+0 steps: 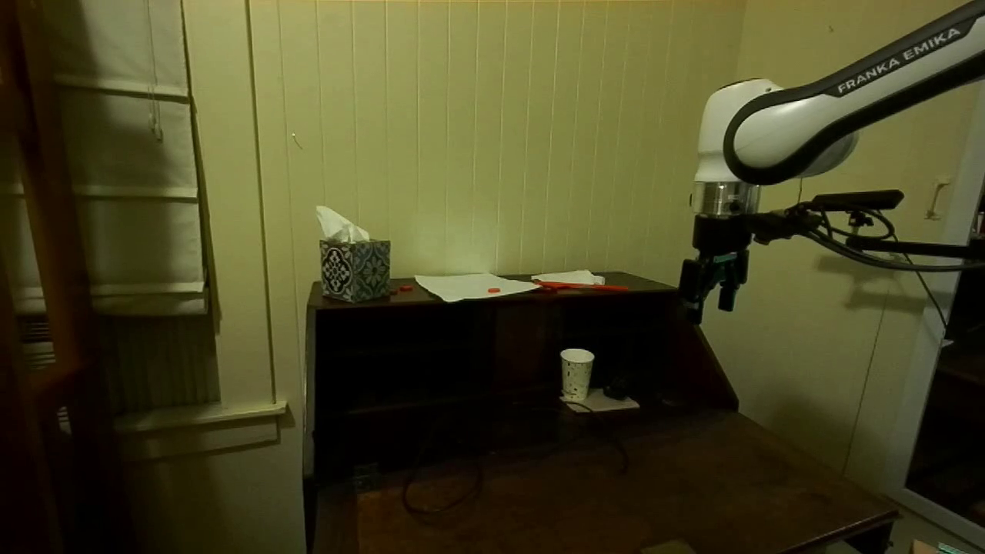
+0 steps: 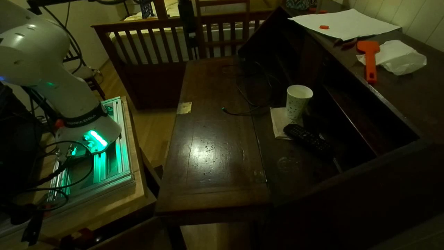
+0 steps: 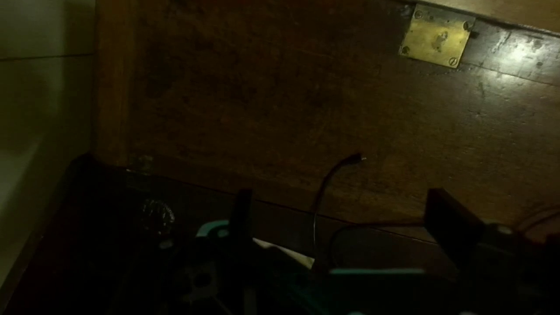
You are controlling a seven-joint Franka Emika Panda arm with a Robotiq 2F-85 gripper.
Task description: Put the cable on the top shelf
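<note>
Along the wrist view's bottom, the gripper (image 3: 341, 193) holds its fingers (image 3: 448, 223) apart; beyond, at lower centre, the cable (image 3: 323, 186) lies on the desk (image 3: 262, 109). Mid-frame in an exterior view, farther back, runs the top shelf (image 1: 648, 285).

I see a patterned tissue box (image 1: 355, 270) near a white paper sheet (image 1: 466, 288); an orange scraper (image 2: 370, 61) lies partly over crumpled paper (image 2: 402, 58). On the worktop (image 2: 215, 170), a paper cup (image 2: 297, 103) stands on a napkin (image 2: 278, 122), a remote control (image 2: 307, 138) just beside it.
</note>
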